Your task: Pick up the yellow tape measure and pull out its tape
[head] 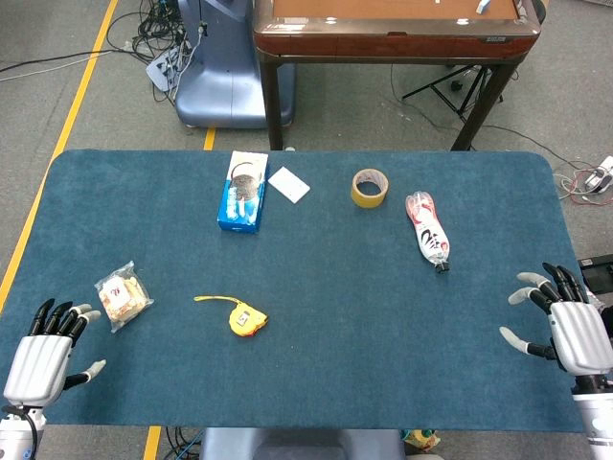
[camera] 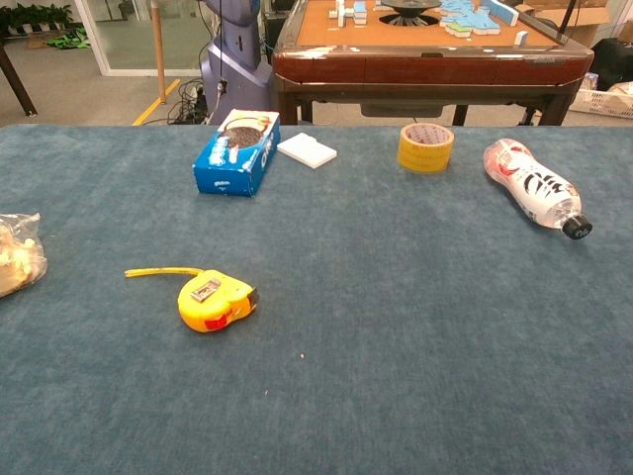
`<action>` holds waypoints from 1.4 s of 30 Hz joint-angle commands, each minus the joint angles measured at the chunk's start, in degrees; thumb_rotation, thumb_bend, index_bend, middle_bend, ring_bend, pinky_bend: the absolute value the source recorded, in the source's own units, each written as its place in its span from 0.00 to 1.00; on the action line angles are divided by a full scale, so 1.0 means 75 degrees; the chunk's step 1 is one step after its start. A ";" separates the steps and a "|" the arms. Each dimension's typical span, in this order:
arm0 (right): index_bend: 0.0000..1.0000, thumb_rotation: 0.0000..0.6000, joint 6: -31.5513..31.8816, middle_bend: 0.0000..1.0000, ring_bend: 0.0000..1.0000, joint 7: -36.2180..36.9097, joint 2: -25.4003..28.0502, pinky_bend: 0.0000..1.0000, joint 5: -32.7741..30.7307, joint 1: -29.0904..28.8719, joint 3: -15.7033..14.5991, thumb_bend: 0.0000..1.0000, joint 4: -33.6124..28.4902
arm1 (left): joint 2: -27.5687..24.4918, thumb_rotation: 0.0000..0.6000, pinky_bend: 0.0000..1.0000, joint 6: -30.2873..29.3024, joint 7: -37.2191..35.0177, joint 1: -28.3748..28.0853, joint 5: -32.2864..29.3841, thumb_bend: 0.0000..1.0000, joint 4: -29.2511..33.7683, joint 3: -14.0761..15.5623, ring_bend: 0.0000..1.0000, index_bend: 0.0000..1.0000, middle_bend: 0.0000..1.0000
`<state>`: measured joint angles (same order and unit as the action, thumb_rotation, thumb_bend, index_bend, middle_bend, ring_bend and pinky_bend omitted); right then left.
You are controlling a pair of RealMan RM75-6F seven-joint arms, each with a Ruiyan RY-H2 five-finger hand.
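The yellow tape measure lies flat on the blue table, left of centre near the front, with a short yellow strap trailing off to its left. My left hand hovers over the table's front left corner, fingers spread and empty, well left of the tape measure. My right hand hovers at the front right edge, fingers spread, holding nothing. Neither hand shows in the chest view.
A snack bag lies between my left hand and the tape measure. Further back stand a blue biscuit box, a white pad, a yellow tape roll and a lying plastic bottle. A brown table stands beyond.
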<state>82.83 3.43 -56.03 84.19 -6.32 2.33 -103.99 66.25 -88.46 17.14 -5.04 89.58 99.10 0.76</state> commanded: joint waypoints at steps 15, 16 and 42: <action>0.45 1.00 -0.0067 0.25 0.08 -0.0216 0.0529 0.04 -0.0202 -0.0395 0.0680 0.25 -0.0676 | 0.0244 1.00 0.04 0.2556 -0.1248 -0.1971 0.0561 0.14 -0.0499 -0.0361 0.14 0.19 0.23; 0.45 1.00 -0.0058 0.25 0.08 -0.0254 0.0573 0.04 -0.0229 -0.0396 0.0704 0.25 -0.0741 | 0.0320 1.00 0.04 0.2842 -0.1290 -0.2199 0.0564 0.14 -0.0561 -0.0410 0.13 0.17 0.21; 0.45 1.00 -0.0167 0.25 0.08 -0.0453 0.0743 0.04 -0.0533 -0.0312 0.0705 0.26 -0.0933 | 0.2424 1.00 0.04 0.5527 -0.1191 -0.4832 0.0131 0.14 -0.2367 -0.0677 0.10 0.21 0.15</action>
<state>81.58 0.02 -50.45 80.21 -8.67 7.61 -110.99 84.05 -47.39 7.88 -40.92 90.96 81.70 -4.39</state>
